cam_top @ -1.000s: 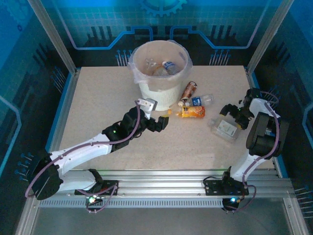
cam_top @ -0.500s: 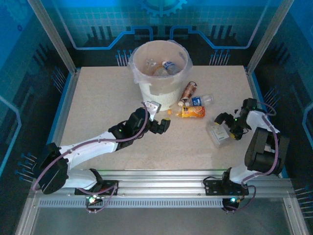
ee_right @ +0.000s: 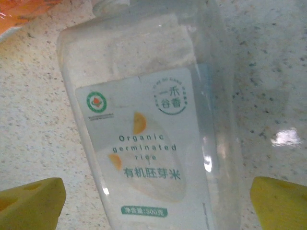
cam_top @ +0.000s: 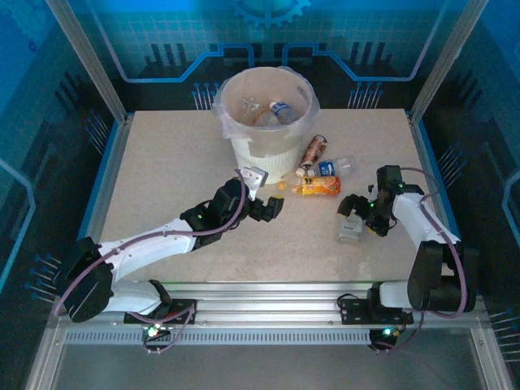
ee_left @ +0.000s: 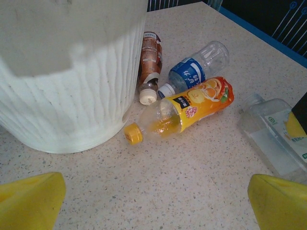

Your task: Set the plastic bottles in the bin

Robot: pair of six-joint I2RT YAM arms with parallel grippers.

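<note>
Plastic bottles (cam_top: 318, 187) lie on the worktop (cam_top: 162, 162) ahead of the left fingers (ee_left: 29, 199), which are spread wide and hold nothing. An orange-labelled bottle (ee_left: 184, 112) with a yellow cap is straight ahead of them. A blue-labelled bottle (ee_left: 196, 69) and a brown-labelled bottle (ee_left: 149, 57) lie just beyond it, the brown one right beside the wall of the bin (ee_left: 67, 96). The bin stands ahead and to the left of those fingers, with more bottles (cam_top: 272, 114) inside it. The right fingers (ee_right: 29, 201) are likewise spread wide, one on each side of a flat clear bottle (ee_right: 148, 129) with a white rice label, which lies on the worktop ungripped.
</note>
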